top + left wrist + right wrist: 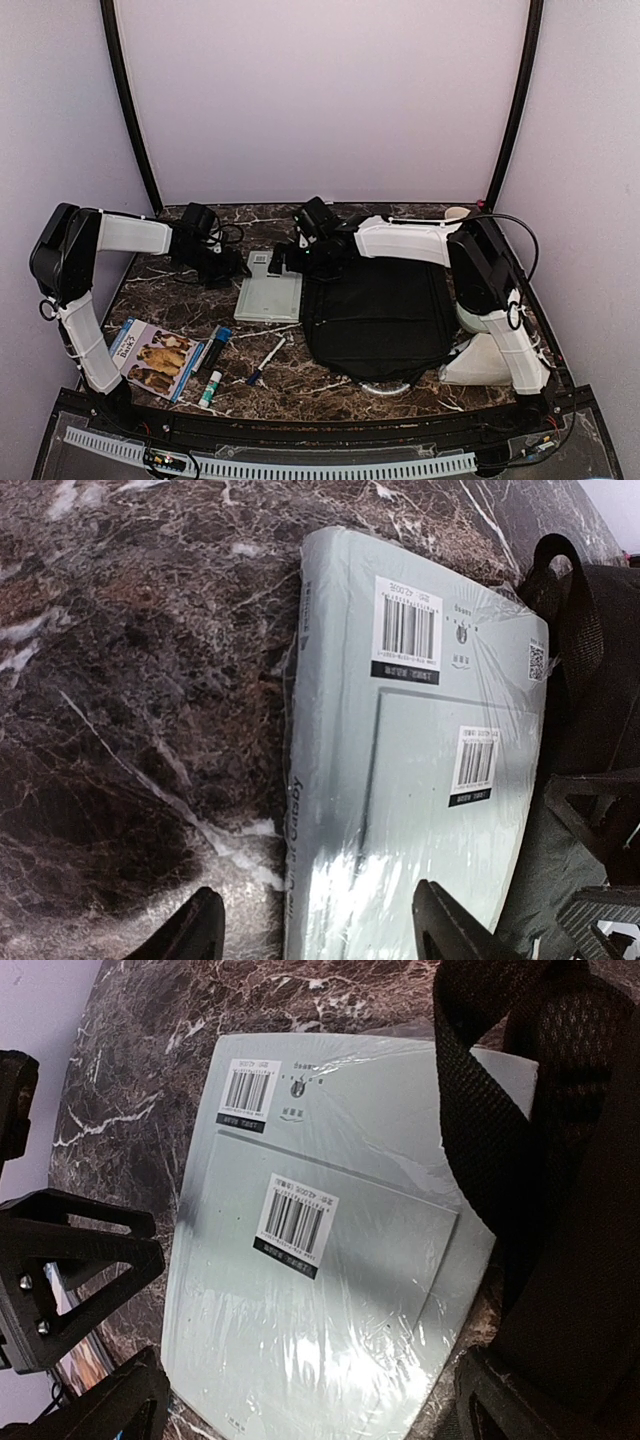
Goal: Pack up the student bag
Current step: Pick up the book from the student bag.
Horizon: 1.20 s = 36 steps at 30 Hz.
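Observation:
The student bag, a large black backpack, lies flat right of centre on the marble table. A pale grey shrink-wrapped book pack with barcode labels lies against its left side. My left gripper hovers at the pack's far left corner. In its wrist view it is open, one finger over the table and the other over the pack. My right gripper hangs over the pack's far edge. It is open wide above the pack, with a black bag strap beside it.
A book with dogs on its cover lies at the front left. Beside it are a blue marker, a glue stick and a pen. A white object sits by the right arm's base, a cup at the back right.

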Each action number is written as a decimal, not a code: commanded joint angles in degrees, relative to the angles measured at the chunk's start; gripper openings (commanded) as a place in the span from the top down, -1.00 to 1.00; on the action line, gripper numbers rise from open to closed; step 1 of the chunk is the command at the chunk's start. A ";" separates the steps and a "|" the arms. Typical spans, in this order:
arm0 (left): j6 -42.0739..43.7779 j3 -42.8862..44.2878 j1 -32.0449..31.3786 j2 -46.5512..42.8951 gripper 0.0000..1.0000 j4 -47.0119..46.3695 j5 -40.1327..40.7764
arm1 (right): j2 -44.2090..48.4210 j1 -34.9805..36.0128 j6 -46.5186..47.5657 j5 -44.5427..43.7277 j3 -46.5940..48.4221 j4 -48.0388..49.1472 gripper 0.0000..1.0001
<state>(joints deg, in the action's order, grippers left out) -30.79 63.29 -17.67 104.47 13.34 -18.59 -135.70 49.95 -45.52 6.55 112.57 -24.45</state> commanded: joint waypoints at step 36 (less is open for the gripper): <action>-7.78 -12.17 -1.64 -4.64 -0.17 -16.48 -15.80 | 1.16 3.48 14.98 28.10 2.59 13.49 -0.79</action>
<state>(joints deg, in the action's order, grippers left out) -37.91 51.68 -15.16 100.51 2.96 -27.16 -141.01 48.97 -33.91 22.74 116.31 -17.54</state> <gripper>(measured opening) 0.586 0.897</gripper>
